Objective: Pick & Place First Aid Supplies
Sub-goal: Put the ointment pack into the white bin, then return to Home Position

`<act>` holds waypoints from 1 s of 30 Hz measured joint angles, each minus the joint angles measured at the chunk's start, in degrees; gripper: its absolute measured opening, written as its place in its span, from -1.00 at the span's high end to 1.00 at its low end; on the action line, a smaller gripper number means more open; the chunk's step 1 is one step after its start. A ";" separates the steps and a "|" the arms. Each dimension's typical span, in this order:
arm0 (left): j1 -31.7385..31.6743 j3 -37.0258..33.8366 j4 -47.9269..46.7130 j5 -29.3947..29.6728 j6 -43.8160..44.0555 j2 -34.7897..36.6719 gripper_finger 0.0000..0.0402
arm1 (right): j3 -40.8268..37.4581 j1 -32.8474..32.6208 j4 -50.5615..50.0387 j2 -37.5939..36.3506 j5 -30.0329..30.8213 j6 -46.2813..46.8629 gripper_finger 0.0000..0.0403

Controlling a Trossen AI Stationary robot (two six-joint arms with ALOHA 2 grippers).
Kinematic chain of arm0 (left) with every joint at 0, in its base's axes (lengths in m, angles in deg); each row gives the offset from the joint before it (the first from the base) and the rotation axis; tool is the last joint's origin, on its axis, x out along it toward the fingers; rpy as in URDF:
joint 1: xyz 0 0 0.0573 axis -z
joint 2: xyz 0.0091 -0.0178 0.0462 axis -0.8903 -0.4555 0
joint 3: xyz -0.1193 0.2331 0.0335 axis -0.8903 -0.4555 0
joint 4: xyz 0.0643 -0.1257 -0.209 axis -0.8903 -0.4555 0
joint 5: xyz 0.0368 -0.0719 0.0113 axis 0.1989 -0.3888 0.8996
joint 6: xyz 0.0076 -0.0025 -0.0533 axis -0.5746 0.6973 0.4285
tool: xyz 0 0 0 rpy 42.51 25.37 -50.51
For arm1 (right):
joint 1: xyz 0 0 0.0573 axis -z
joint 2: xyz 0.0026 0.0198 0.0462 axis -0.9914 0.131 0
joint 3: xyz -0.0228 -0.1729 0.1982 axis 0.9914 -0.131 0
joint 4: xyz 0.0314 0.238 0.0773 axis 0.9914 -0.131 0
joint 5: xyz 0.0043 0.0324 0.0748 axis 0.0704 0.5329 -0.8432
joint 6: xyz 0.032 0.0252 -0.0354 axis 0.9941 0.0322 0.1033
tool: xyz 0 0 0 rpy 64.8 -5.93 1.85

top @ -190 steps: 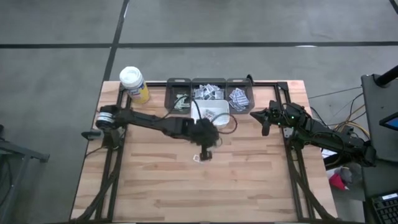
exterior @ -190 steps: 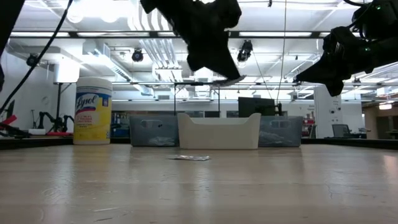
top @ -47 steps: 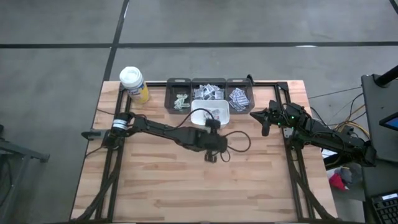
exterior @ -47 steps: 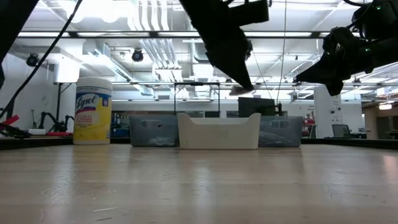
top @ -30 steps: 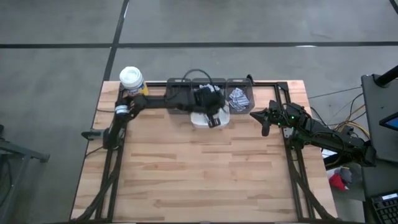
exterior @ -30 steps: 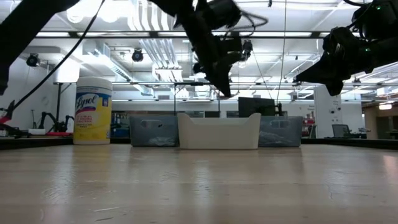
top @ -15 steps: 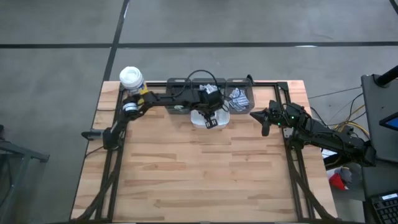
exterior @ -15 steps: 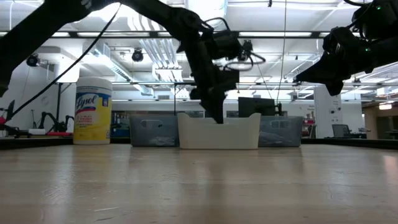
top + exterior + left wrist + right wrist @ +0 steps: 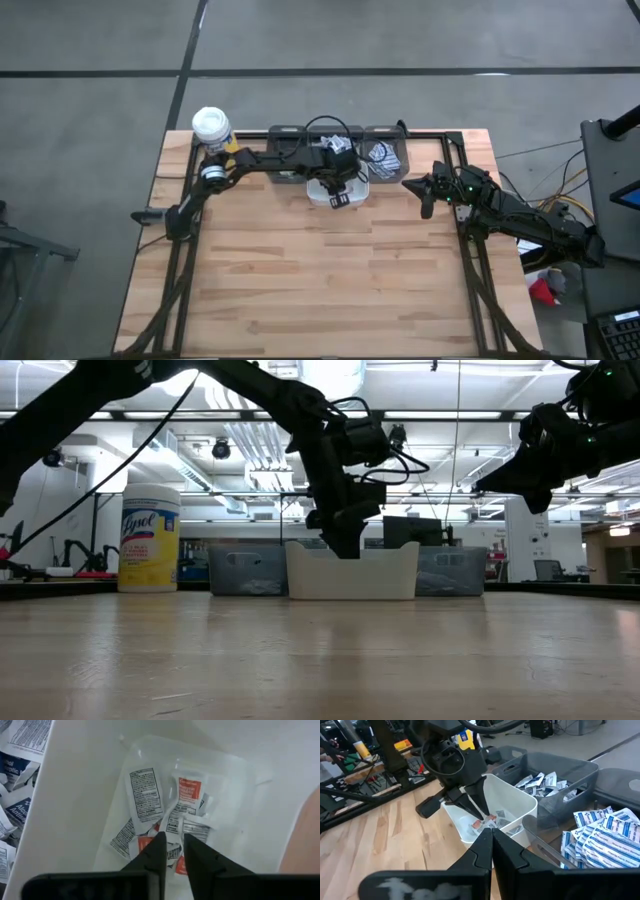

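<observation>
Your left end effector has just parted its fingers narrowly inside the white bin, dropping its packet among the packets directly beneath: delivery looks complete.

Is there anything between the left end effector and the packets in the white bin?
Nothing visible. The left end effector hangs inside the white bin, fingers slightly apart, right above the packets on its floor. The bin has no lid, and its walls stand off to the sides.
</observation>
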 joint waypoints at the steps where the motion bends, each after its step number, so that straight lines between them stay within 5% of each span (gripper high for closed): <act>1: -0.02 0.00 0.01 0.00 0.00 0.00 0.68 | 0.00 0.00 0.00 -0.01 0.00 0.00 0.96; 7: 0.12 0.99 -3.89 -0.17 0.94 2.01 0.51 | -0.02 -0.01 0.00 -0.01 -0.02 0.26 0.96; 15: 3.66 -4.00 -2.25 -0.40 1.49 16.35 0.52 | -0.01 0.00 0.00 -0.10 -0.04 0.96 0.96; 20: 5.33 -16.03 5.86 -0.31 2.91 27.55 0.52 | 0.00 0.00 0.02 -0.10 -0.09 1.09 0.96; 30: 6.80 -51.84 31.36 -0.24 10.58 51.91 0.52 | -0.02 -0.02 0.02 -0.10 -0.11 1.07 0.96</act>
